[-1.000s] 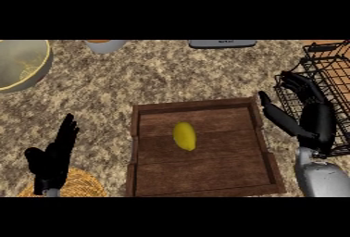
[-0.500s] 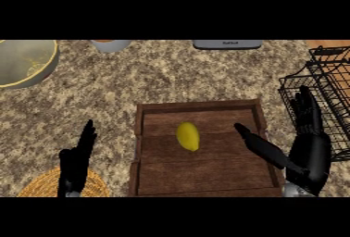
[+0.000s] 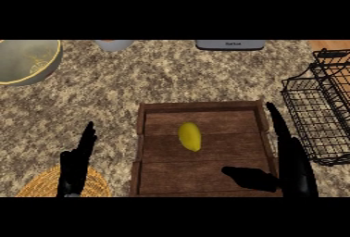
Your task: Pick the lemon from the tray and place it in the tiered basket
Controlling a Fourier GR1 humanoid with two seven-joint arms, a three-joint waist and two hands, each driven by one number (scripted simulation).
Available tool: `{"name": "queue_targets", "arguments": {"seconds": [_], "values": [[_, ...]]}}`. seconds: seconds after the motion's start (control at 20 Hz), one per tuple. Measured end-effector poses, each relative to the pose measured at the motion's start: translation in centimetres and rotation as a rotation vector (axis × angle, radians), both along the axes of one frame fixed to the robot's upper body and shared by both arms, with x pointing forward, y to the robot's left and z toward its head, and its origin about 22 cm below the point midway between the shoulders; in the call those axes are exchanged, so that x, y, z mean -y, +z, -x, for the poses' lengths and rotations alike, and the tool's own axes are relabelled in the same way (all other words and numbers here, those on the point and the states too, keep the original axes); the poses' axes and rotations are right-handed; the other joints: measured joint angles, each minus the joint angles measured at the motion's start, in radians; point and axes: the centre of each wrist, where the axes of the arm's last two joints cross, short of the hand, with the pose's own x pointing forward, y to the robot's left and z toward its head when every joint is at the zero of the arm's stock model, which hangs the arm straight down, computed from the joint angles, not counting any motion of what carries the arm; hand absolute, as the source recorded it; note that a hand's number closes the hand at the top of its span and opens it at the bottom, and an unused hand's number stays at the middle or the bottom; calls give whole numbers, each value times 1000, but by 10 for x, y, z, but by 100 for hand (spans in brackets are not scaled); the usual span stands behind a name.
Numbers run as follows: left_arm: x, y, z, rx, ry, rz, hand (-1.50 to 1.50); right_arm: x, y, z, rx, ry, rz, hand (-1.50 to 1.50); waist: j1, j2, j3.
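Note:
A yellow lemon [image 3: 190, 136] lies in the middle of a dark wooden tray [image 3: 157, 180] on the speckled counter. My right hand [image 3: 290, 162] is open over the tray's right rim, fingers stretched away from me and thumb reaching left over the tray floor below and to the right of the lemon, not touching it. A black wire tiered basket [image 3: 315, 115] stands at the right edge. My left hand [image 3: 77, 162] rests open at the lower left, left of the tray.
A woven straw mat [image 3: 41, 185] lies under my left hand at the lower left. A large pale bowl [image 3: 27, 62] sits at the upper left. A small cup [image 3: 114, 44] and a grey appliance [image 3: 229, 44] stand along the back edge.
My right hand has come down and left from beside the basket to the tray's right rim, thumb now over the tray floor. The left hand shifted slightly. The lemon has not moved.

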Motion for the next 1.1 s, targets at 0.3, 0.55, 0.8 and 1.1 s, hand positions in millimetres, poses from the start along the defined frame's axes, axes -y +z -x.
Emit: {"name": "queue_targets", "arguments": {"seconds": [0.3,0.55,0.8,1.1], "values": [[9,2,0,2,-12,7,0,-39,30,-4,-80,2,217,-150,11,0,2],[9,-4,-2,16,-10,6,0,-75,38,-13,-82,3,289,-150,9,2,5],[10,-4,-4,20,-17,7,0,-102,31,-28,-119,18,381,-150,12,3,7],[4,-2,-10,10,-13,5,0,-114,14,-38,-226,39,473,-150,13,5,7]]}}
